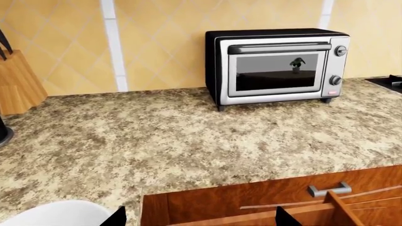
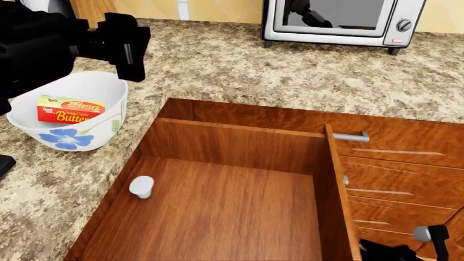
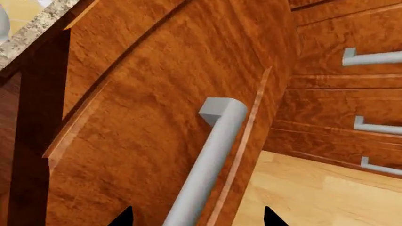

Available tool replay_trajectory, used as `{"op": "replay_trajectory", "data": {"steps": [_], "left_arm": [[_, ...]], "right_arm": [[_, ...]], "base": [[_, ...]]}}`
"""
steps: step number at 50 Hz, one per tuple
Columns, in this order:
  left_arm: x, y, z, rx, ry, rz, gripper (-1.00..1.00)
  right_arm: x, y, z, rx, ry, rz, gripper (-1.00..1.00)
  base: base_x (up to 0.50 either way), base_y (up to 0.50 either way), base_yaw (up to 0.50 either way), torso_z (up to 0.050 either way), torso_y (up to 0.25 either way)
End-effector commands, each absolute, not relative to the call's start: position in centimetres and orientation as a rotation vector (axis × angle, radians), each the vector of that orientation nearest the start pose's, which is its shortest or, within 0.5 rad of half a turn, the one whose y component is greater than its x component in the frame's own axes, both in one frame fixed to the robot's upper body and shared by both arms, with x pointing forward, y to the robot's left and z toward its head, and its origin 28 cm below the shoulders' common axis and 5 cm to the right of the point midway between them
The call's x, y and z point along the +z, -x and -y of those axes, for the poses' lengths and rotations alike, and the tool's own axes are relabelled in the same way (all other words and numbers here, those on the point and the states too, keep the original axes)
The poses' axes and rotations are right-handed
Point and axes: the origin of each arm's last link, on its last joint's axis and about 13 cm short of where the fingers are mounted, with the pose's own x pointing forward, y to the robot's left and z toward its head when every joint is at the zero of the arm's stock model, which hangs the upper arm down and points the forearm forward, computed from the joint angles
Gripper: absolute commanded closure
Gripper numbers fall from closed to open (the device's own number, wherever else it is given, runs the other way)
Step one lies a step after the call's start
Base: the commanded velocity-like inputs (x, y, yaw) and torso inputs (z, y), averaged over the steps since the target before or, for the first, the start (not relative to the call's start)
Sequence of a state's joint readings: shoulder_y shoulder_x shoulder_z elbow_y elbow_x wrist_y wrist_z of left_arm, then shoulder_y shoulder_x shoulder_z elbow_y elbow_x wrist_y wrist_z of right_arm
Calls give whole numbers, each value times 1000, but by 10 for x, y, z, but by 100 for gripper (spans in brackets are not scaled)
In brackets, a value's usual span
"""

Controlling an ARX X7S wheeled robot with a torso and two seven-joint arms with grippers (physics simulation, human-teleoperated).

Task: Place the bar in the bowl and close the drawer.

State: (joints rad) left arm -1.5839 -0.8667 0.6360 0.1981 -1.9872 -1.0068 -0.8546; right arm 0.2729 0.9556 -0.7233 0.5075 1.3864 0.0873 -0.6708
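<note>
Right gripper (image 3: 196, 217) first: only its two dark fingertips show in the right wrist view, spread apart w/ the drawer's metal handle (image 3: 207, 165) running straight between them, not closed on it as far as I can see. So it's lined up at the drawer front (image 3: 144, 113), ready to push imo.

Left gripper (image 1: 199, 217): tips also apart, nothing between them, hanging over the counter edge (image 1: 188, 141). In the head view the left arm (image 2: 65, 41) sits just above and behind the bowl (image 2: 73, 136).

Progress: the bar (image 2: 71, 109) is lying inside the bowl, so 1st half looks done. The drawer (image 2: 217, 212) is pulled way out, so closing it is what's left.

Views: only the head cam shows the bar in the bowl + a small white knob-like thing (image 2: 142, 186) on the drawer floor. Only the right wrist cam shows the handle lineup. Left wrist cam mostly gets the toaster oven (image 1: 276, 66) and a knife block (image 1: 19, 82).
</note>
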Motion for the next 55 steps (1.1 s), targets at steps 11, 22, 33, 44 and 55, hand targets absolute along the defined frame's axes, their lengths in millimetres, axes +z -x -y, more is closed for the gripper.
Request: {"op": "replay_trajectory", "data": {"steps": [11, 22, 33, 44, 55], "left_arm": [[369, -227, -255, -306, -31, -124, -100], [369, -228, -255, -309, -32, -126, -100], [368, -228, -254, -312, -34, -130, -100], [368, -230, -254, -311, -32, -132, -100], [368, -230, -255, -309, -29, -133, -100]], "right_arm": [[36, -224, 233, 799, -462, -465, -100], [47, -235, 204, 848, -492, -467, -100], [50, -249, 176, 863, -532, -488, -100], [51, -266, 153, 884, -520, -562, -100], [52, -285, 132, 875, -505, -643, -100]], "base": [[0, 0, 0, 0, 1], [0, 0, 0, 0, 2], [0, 0, 0, 0, 0], [0, 0, 0, 0, 1], [0, 0, 0, 0, 0]]}}
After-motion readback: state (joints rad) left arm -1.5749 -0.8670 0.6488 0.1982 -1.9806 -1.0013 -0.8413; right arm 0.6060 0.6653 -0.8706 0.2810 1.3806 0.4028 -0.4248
